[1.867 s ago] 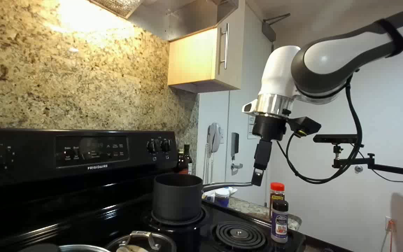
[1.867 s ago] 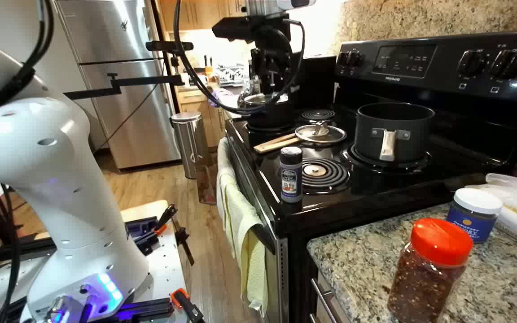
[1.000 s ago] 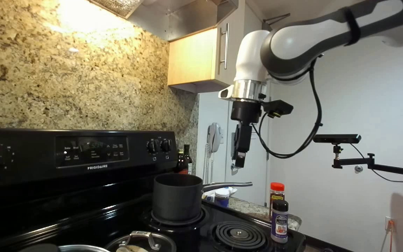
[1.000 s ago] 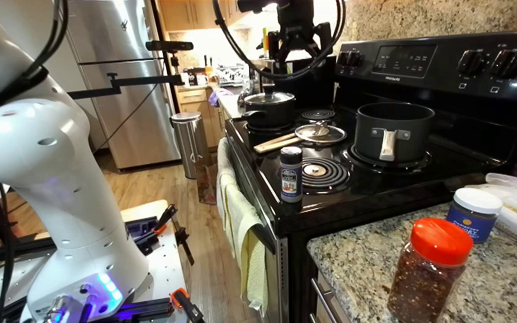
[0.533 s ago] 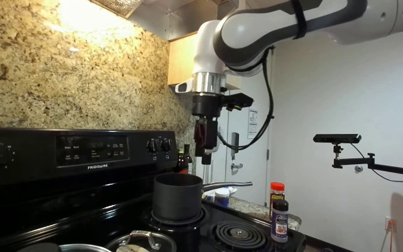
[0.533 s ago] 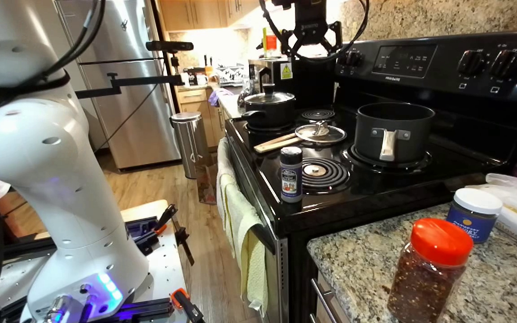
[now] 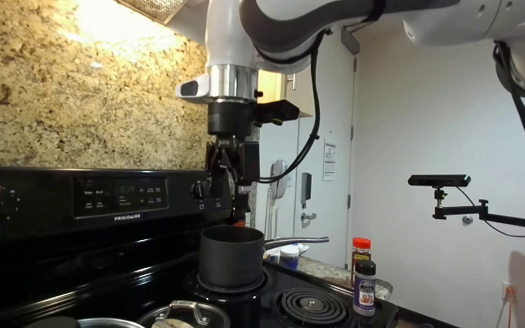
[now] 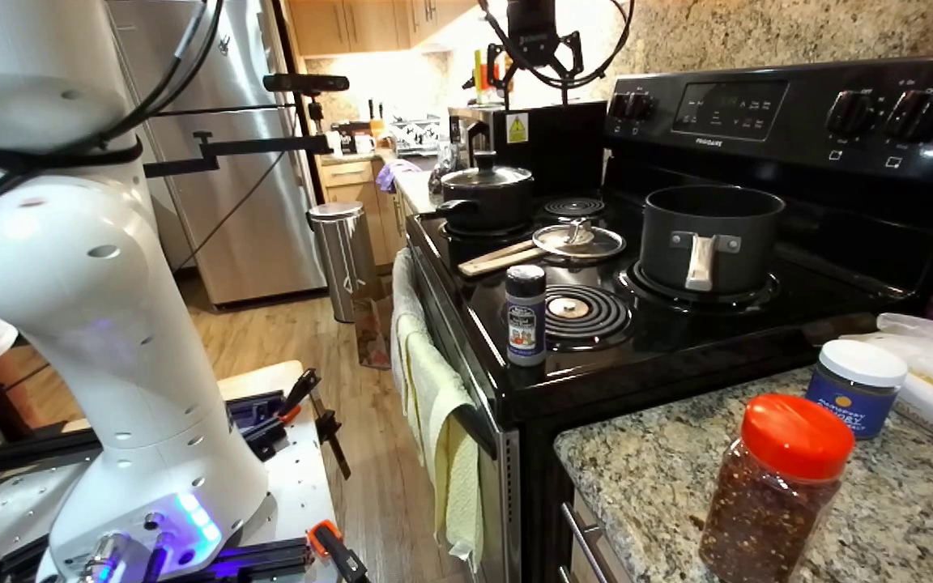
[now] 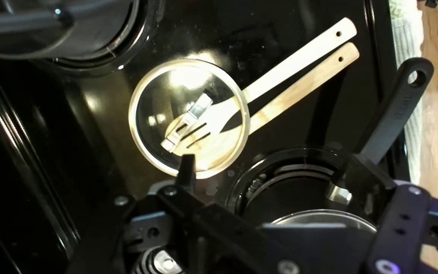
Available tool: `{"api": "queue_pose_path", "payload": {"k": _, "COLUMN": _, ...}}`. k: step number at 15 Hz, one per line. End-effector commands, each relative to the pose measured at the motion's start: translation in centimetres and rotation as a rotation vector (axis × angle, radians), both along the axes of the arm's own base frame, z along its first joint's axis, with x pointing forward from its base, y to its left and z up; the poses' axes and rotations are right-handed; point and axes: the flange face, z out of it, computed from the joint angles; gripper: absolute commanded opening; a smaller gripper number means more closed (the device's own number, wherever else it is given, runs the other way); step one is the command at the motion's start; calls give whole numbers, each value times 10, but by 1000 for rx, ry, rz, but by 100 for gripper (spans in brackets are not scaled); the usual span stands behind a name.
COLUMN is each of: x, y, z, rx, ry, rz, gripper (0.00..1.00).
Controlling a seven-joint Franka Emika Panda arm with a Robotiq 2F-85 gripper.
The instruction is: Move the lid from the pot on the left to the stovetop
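Observation:
The lid (image 8: 499, 176) is glass with a metal rim and a dark knob. It rests on the dark pot (image 8: 492, 209) at the far burner. In an exterior view only part of the lid (image 7: 107, 322) shows at the bottom left. In the wrist view the lid (image 9: 323, 217) and the pot's wall (image 9: 287, 194) show low down, partly hidden by the gripper. My gripper (image 9: 276, 167) is open and empty, its fingers spread wide above the stove. In an exterior view the gripper (image 8: 536, 99) hangs high above the stovetop (image 8: 669, 336), apart from the lid.
A second glass lid (image 8: 578, 240) lies on wooden utensils (image 9: 302, 83) mid-stove. A tall dark saucepan (image 8: 709, 243) stands on a back burner, its handle (image 7: 296, 241) sticking out. A spice bottle (image 8: 526, 316) stands near the stove's front edge. The pot's handle (image 9: 397, 110) points toward the front.
In an exterior view the arm has swept left, from beside the saucepan's handle to above the saucepan. The gripper has turned, so its spread fingers now show. The lids, pot and saucepan have not moved.

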Motion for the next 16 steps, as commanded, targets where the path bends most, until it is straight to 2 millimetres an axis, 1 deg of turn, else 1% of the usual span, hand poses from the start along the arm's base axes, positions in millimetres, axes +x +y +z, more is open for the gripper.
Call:
{"api": "queue_pose_path", "payload": {"k": 1, "x": -1, "y": 6, "z": 3, "rx": 0, "ry": -2, "rz": 11, "gripper": 100}}
{"api": "queue_pose_path", "payload": {"k": 2, "x": -1, "y": 7, "z": 3, "rx": 0, "ry": -1, "rz": 12, "gripper": 100}}
{"api": "queue_pose_path", "payload": {"k": 5, "x": 1, "y": 1, "z": 1, "rx": -1, "ry": 1, "rz": 0, "gripper": 100}}
{"api": "queue_pose_path", "payload": {"k": 7, "x": 1, "y": 4, "z": -4, "rx": -6, "ry": 1, "rz": 8, "gripper": 100}}
{"api": "queue_pose_path", "payload": {"k": 9, "x": 2, "y": 23, "z": -8, "rx": 40, "ry": -3, "rz": 70, "gripper": 100}}
{"api": "queue_pose_path", "payload": {"k": 11, "x": 2, "y": 46, "z": -14, "rx": 55, "ry": -1, "rz": 123, "gripper": 100}}
{"api": "queue_pose_path", "payload": {"k": 16, "x": -4, "y": 104, "z": -34, "rx": 45, "ry": 31, "rz": 258, "gripper": 100}}
